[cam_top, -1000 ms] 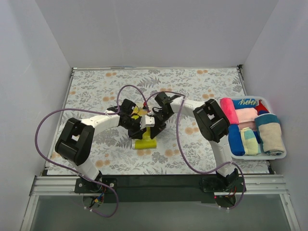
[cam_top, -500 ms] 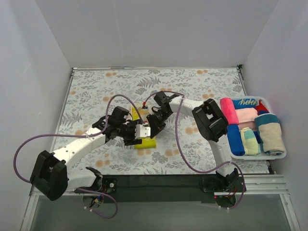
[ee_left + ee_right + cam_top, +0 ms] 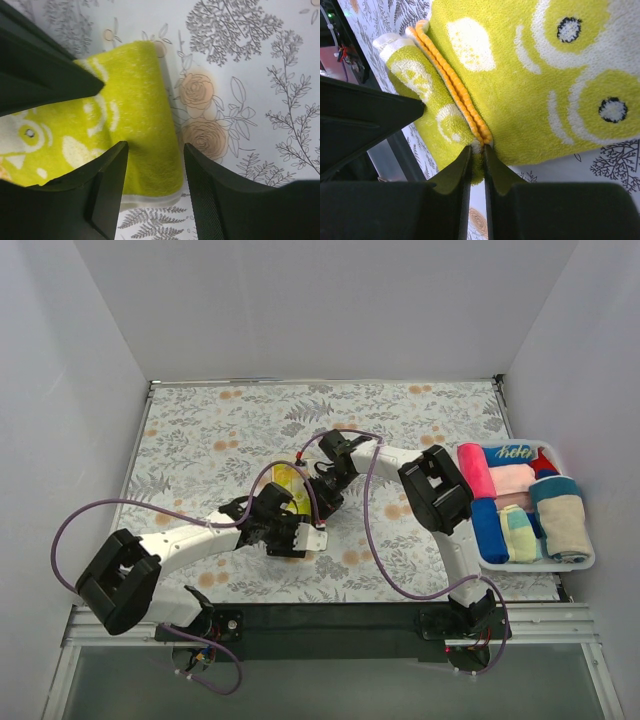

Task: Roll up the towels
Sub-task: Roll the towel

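Top external: left tool (image 3: 303, 538) overlaps towel (image 3: 285, 478); basket (image 3: 540, 565) right.

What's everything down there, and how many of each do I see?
robot arms: 2 (left arm, right arm)
white basket: 1
yellow towel outside it: 1
towels packed inside it: at least 6
Total: at least 10

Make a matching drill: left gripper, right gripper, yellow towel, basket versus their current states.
1 left gripper
2 right gripper
3 yellow towel
4 basket

A holds rolled towels
B pinching the towel's edge
C partly rolled on the floral cloth
D jaws open over the towel's end

Pairs: 1-D, 2-B, 3-C, 4-A
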